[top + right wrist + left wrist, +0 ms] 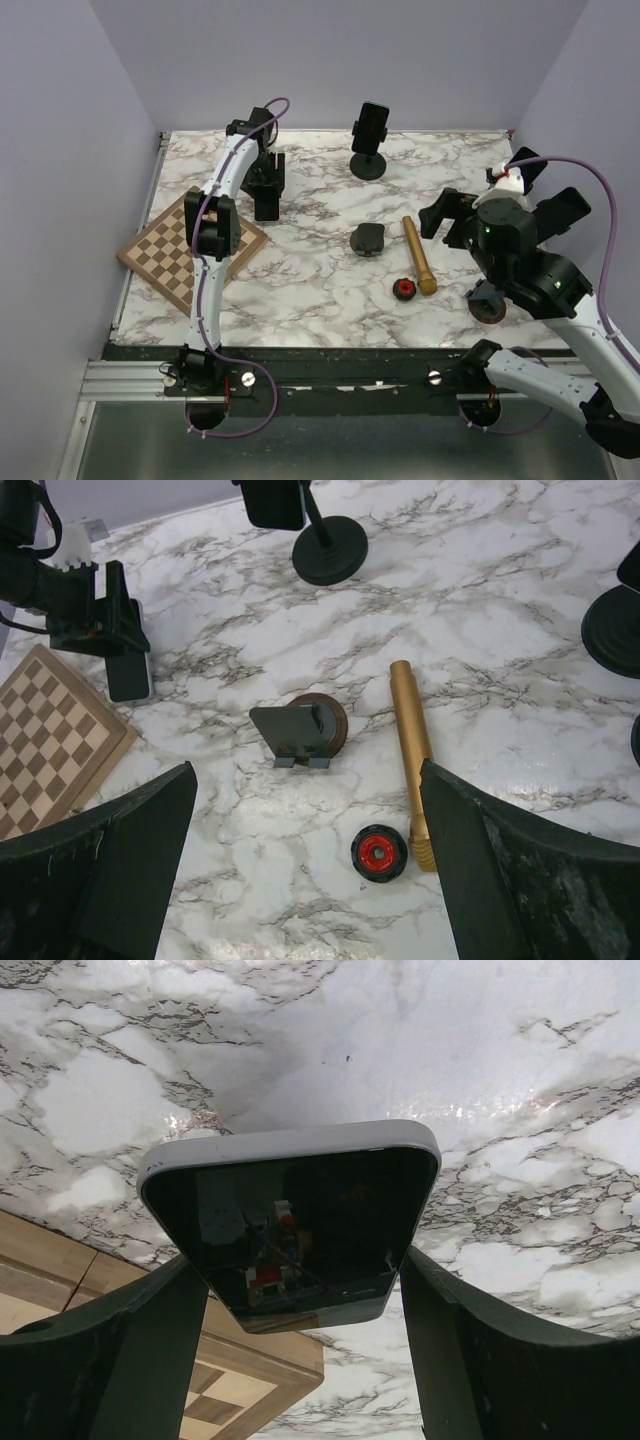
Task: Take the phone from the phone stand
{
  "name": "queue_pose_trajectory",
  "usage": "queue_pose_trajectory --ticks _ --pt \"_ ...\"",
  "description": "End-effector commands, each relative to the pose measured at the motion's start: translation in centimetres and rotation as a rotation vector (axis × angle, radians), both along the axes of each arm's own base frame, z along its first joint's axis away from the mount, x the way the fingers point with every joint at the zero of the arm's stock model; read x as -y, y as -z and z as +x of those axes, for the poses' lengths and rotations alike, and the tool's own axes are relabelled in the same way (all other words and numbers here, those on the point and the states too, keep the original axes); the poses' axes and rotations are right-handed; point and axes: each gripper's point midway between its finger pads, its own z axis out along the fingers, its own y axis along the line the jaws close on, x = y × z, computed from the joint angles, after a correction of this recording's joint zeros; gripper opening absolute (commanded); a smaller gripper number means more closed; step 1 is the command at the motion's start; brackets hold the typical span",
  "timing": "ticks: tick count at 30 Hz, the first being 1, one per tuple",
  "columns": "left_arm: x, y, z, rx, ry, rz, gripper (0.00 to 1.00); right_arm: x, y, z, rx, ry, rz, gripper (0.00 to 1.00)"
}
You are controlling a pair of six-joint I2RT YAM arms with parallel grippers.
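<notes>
Fingers [130,1350] of my left gripper [300,1270] clamp the phone [290,1220] by its side edges. It hangs over the far left of the marble table [520,1080], near the chessboard [160,250] and well apart from the empty phone stand [368,240] at centre. I should lower it flat, then release slowly so it cannot tip. My right gripper [305,770] hangs wide open and empty.

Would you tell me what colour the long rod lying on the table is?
The rod is gold, a brassy metallic tone; it shows best in the right wrist view.
</notes>
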Motion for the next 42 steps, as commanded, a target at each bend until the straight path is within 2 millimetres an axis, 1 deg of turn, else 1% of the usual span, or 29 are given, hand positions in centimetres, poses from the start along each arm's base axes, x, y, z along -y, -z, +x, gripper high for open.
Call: queue_pose_trajectory --ticks 1,2,5,7,9,10,11,16,18,20,21,22,23,25,26,27,28,29,31,32,33,34,35,37,38,39,40,41,42 --pt "0.0 -2.8 0.1 0.041 0.019 -0.044 0.6 -0.1 -1.1 -0.3 0.015 0.001 0.039 1.0" --pt "0.0 -3.0 0.1 0.043 0.022 -0.045 0.66 -0.1 -1.1 -0.3 0.014 0.001 0.041 1.0" --pt "-0.3 -3.4 -0.1 0.046 0.02 -0.03 0.79 -0.3 -1.1 -0.3 0.008 -0.003 0.047 1.0" --pt "-0.6 -3.8 -0.1 0.054 0.017 -0.021 0.83 -0.2 -1.1 -0.3 0.005 -0.001 0.048 1.0" --pt "-0.3 -4.6 0.0 0.075 0.028 -0.038 0.88 -0.3 -1.0 -0.3 0.001 -0.001 0.049 1.0" --pt "-0.1 -4.9 0.0 0.081 0.035 -0.047 0.95 -0.3 -0.9 -0.3 0.0 0.0 0.047 1.0" --pt "0.0 -5.2 0.1 0.089 0.04 -0.055 0.98 -0.3 -0.8 -0.3 -0.003 0.001 0.048 1.0" --pt "0.2 -6.7 -0.1 0.108 0.026 -0.08 0.99 -0.9 -0.4 -0.2 -0.021 -0.011 0.062 1.0" --pt "0.3 -8.8 -0.4 0.147 0.011 -0.1 0.99 -1.3 0.3 0.1 -0.034 -0.013 0.055 1.0" --pt "1.1 -11.5 -1.2 0.193 0.003 -0.15 0.99 -1.6 1.2 0.7 -0.065 -0.002 0.028 1.0" --pt "1.8 -13.0 -1.5 0.225 0.003 -0.181 0.99 -1.9 1.8 1.1 -0.084 0.004 0.011 1.0" --pt "2.4 -14.4 -2.4 0.25 0.001 -0.205 0.99 -2.2 2.1 1.5 -0.097 0.007 -0.002 1.0" --pt "3.5 -15.8 -3.2 0.282 0.005 -0.236 0.99 -2.5 2.5 2.0 -0.109 0.012 -0.012 1.0" --pt "6.2 -17.6 -5.8 0.33 0.043 -0.291 0.99 -3.6 3.0 3.0 -0.126 0.008 -0.019 1.0" --pt "7.4 -19.0 -7.2 0.369 0.065 -0.316 0.99 -4.1 3.2 3.6 -0.13 0.005 -0.02 1.0" --pt "8.3 -19.3 -8.4 0.391 0.076 -0.332 0.99 -4.9 3.3 4.3 -0.132 0.002 -0.015 1.0" --pt "9.4 -20.7 -9.9 0.431 0.105 -0.362 0.99 -5.5 3.5 4.8 -0.135 0.002 -0.008 1.0" --pt "10.0 -21.3 -11.1 0.453 0.124 -0.381 0.99 -6.3 3.6 5.6 -0.137 -0.002 0.001 1.0" --pt "10.5 -22.0 -13.5 0.482 0.137 -0.414 0.99 -7.7 3.8 7.2 -0.139 0.003 0.009 1.0" --pt "10.7 -22.4 -14.4 0.499 0.144 -0.444 0.99 -8.3 4.3 8.1 -0.147 0.019 0.009 1.0" --pt "10.8 -22.5 -15.6 0.509 0.154 -0.474 0.99 -8.7 4.1 8.9 -0.144 0.043 0.019 1.0" --pt "10.6 -22.8 -16.3 0.534 0.163 -0.495 0.99 -9.0 4.5 9.8 -0.152 0.072 0.018 1.0" --pt "10.1 -23.1 -17.1 0.564 0.164 -0.495 0.99 -9.4 4.1 10.7 -0.142 0.101 0.036 1.0" --pt "9.1 -23.5 -18.0 0.623 0.177 -0.475 0.99 -10.2 4.1 12.7 -0.128 0.15 0.05 1.0" --pt "8.7 -23.5 -18.3 0.641 0.191 -0.458 0.99 -10.6 3.7 13.7 -0.11 0.178 0.065 1.0" --pt "8.0 -23.7 -18.6 0.657 0.192 -0.432 0.99 -11.0 3.7 14.6 -0.108 0.195 0.072 1.0" --pt "7.5 -23.7 -18.9 0.659 0.189 -0.411 0.99 -11.3 3.1 15.6 -0.094 0.213 0.085 1.0" --pt "7.2 -23.9 -19.3 0.667 0.199 -0.401 0.99 -11.8 3.2 16.7 -0.087 0.223 0.085 1.0" --pt "7.0 -23.9 -19.8 0.675 0.212 -0.399 0.99 -11.9 2.6 17.7 -0.068 0.242 0.091 1.0"
